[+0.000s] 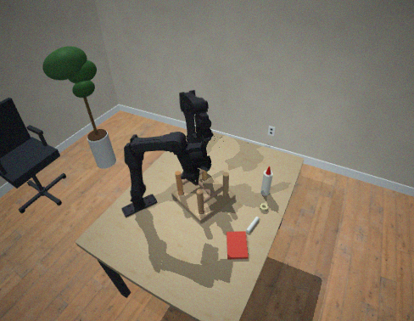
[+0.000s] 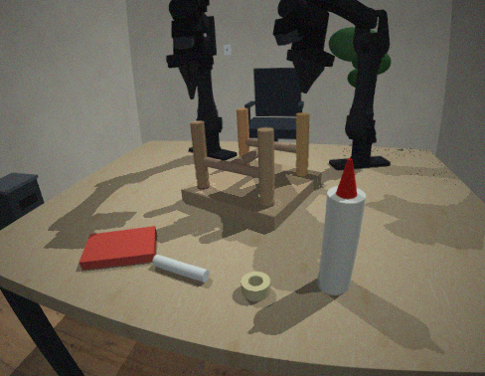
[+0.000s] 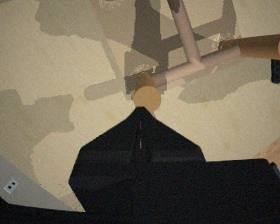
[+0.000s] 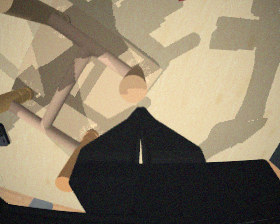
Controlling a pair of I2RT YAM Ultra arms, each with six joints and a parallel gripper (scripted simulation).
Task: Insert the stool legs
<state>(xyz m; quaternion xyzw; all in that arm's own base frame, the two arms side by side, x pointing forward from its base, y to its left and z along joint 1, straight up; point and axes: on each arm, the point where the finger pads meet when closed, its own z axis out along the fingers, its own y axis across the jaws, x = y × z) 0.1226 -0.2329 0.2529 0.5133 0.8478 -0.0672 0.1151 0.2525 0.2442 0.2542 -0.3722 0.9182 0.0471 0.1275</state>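
"So, what is the biggest thing you are seeing?"

"The table (image 1: 116, 237) (image 2: 141, 302) (image 3: 100, 125) (image 4: 220, 90)! It is holding up two black arms, and both are bending over toward the middle."

"What are their claws doing?"

"The left gripper (image 1: 205, 165) (image 2: 305, 93) (image 3: 140, 113) is pointing down with its two fingers together. It is hanging over one back leg (image 2: 302, 143) (image 3: 147, 98) of the stool. The right gripper (image 1: 198, 183) (image 2: 192, 98) (image 4: 140, 113) is pointing down too, fingers together, close to the top of another leg (image 1: 200, 203) (image 2: 200, 158) (image 4: 133, 88). Both are holding nothing."

"And where is the stool?"

"The stool (image 1: 186, 207) (image 2: 231, 207) (image 3: 172, 75) (image 4: 114, 64) is sitting upside down near the middle of the table. Its seat is lying flat, and its four legs are sticking up, with bars joining them. I can't tell how deep each leg is going into its hole."

"What smaller things are you seeing?"

"A white bottle (image 1: 266, 183) (image 2: 341, 243) with a red pointy top is standing up. A flat red block (image 1: 237, 245) (image 2: 120, 247) is lying down, and a white stick (image 1: 253, 225) (image 2: 181, 269) is lying just beside it. Last, a little yellow ring (image 1: 260, 207) (image 2: 247, 291) is lying between the stick and the bottle."
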